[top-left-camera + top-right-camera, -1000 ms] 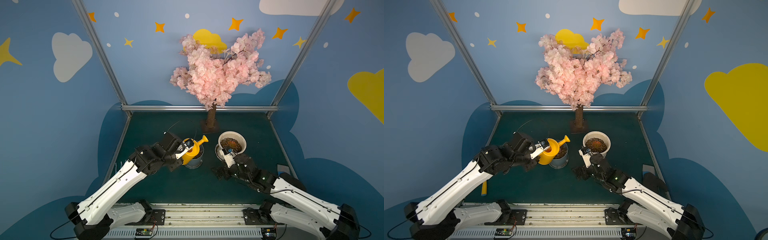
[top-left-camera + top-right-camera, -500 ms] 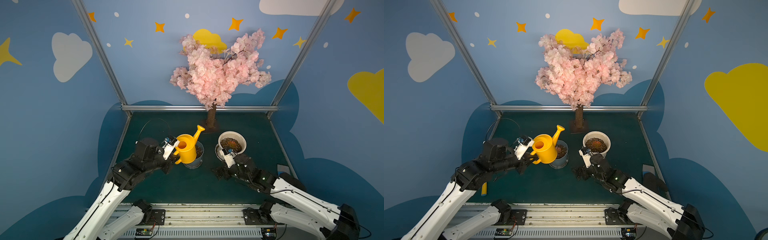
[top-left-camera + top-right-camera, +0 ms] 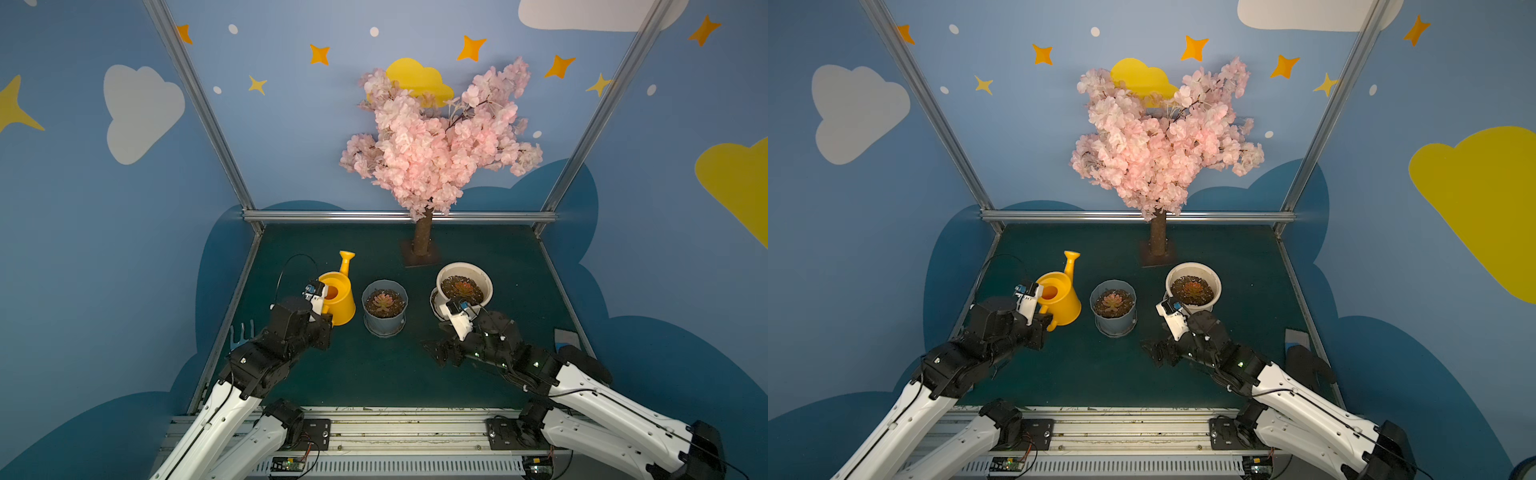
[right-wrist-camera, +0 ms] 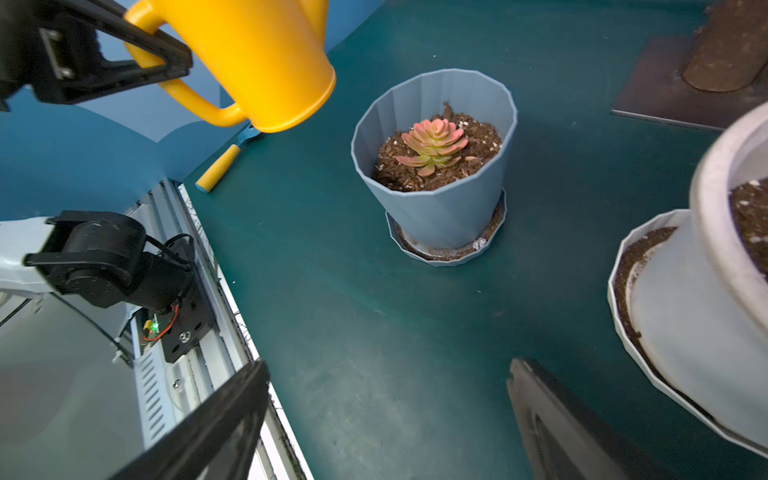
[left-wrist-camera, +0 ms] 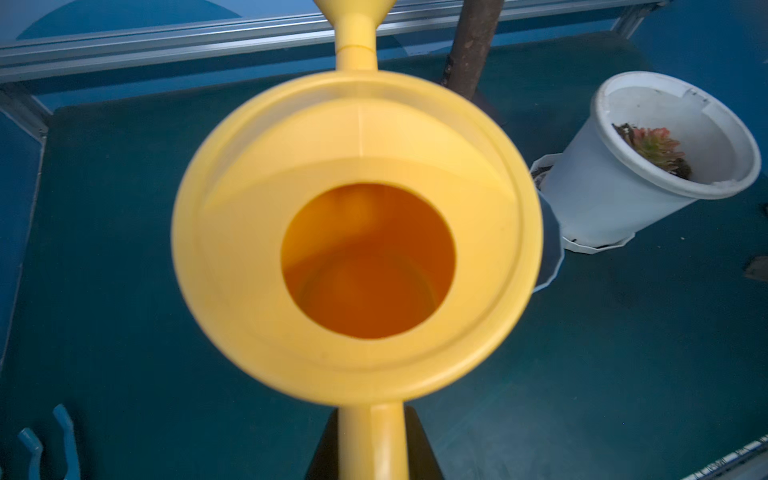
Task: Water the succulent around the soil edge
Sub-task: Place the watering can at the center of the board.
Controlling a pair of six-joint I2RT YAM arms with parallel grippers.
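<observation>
Jaws of right gripper (image 4: 386,419) spread wide, empty, low over mat. Left gripper (image 4: 166,68) clenched on watering can (image 3: 338,297) handle; can upright beside blue pot (image 3: 384,322). Succulent (image 3: 381,301) centred in pot, apart from both claws

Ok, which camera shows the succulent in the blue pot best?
The right wrist view: the succulent sits close and unblocked, soil visible all round. Both top views show it small, from above. In the left wrist view the watering can hides it.
</observation>
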